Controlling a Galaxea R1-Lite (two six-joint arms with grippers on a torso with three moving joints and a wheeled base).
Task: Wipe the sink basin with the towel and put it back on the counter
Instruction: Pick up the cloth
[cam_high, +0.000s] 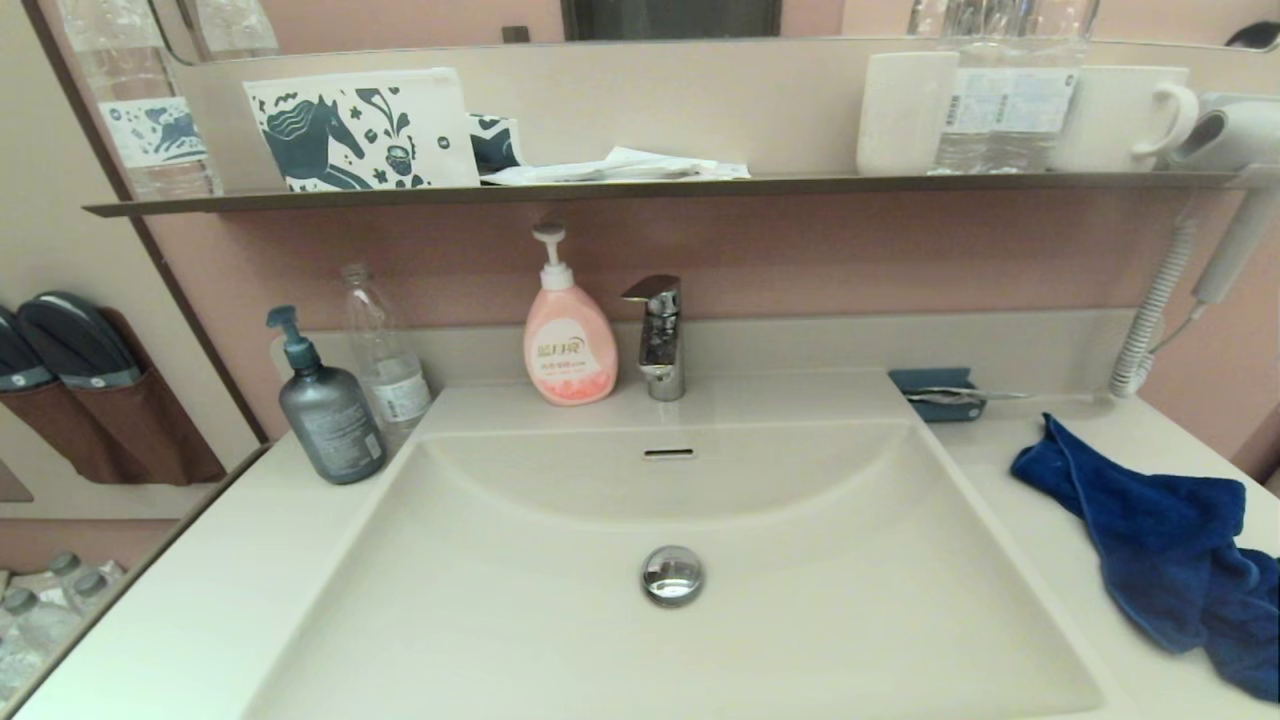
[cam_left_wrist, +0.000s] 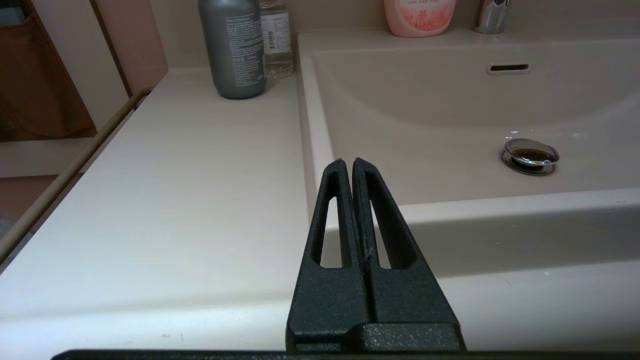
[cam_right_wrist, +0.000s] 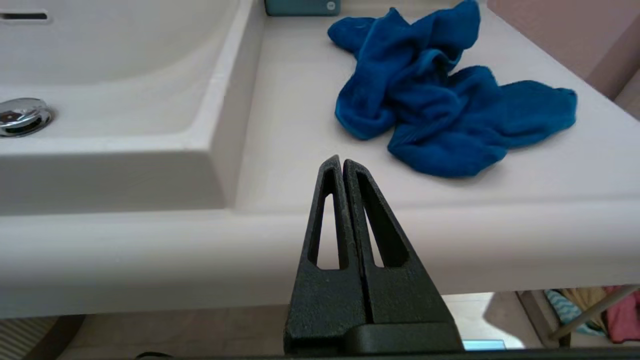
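Since our head view shows neither arm, we judge the task not yet begun: the towel (cam_high: 1160, 540) lies crumpled on the counter (cam_high: 200, 600) to the right of the sink basin (cam_high: 560, 620), and the basin holds nothing but its drain plug (cam_high: 672, 575). The towel's far right part is cut off by the picture's edge, so we cannot see its full spread there.

In our left wrist view, the left gripper (cam_left_wrist: 347, 162) hangs before the counter's front edge near the basin's left rim, its fingers pressed together and holding nothing.

In our right wrist view, the right gripper (cam_right_wrist: 341, 160) sits low in front of the counter edge, fingers likewise closed on nothing, with the towel (cam_right_wrist: 440, 100) lying apart from it, further back on the counter. Grasping, wiping and returning the towel all remain. Whether the basin is wet or dirty we cannot make out.
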